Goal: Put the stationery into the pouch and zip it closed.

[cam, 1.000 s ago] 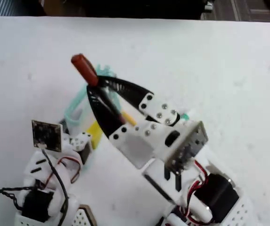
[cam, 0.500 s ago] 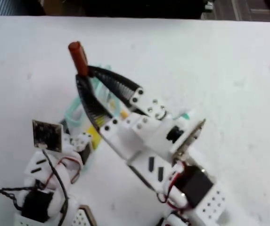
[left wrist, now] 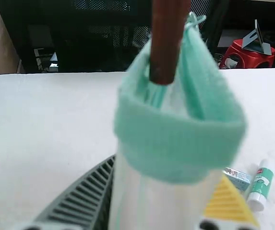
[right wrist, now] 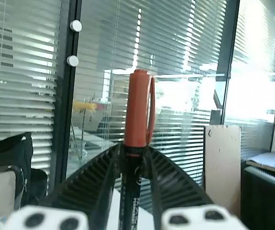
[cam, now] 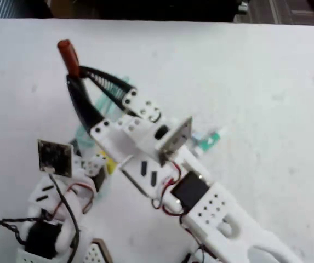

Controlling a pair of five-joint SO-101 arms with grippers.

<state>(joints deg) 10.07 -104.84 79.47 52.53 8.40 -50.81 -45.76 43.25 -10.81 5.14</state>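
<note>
The pen (cam: 66, 52), a cylinder with a glossy red cap and a black barrel, is clamped at the barrel between the ribbed black fingers of the right gripper (cam: 76, 74). Its long axis is directed far-left, cap outermost, above the pouch (left wrist: 180, 139). The pouch, translucent with a soft teal rim, is pinched upright and open-mouthed by the left gripper (left wrist: 151, 213), near-left on the table (cam: 244, 71).

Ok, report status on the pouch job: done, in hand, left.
Done: the left gripper holds the pouch, mouth open. In hand: the right gripper grips the pen, its red end at the pouch's mouth. Left: pen in, then the glue stick and small box on the table, then zipping.
</note>
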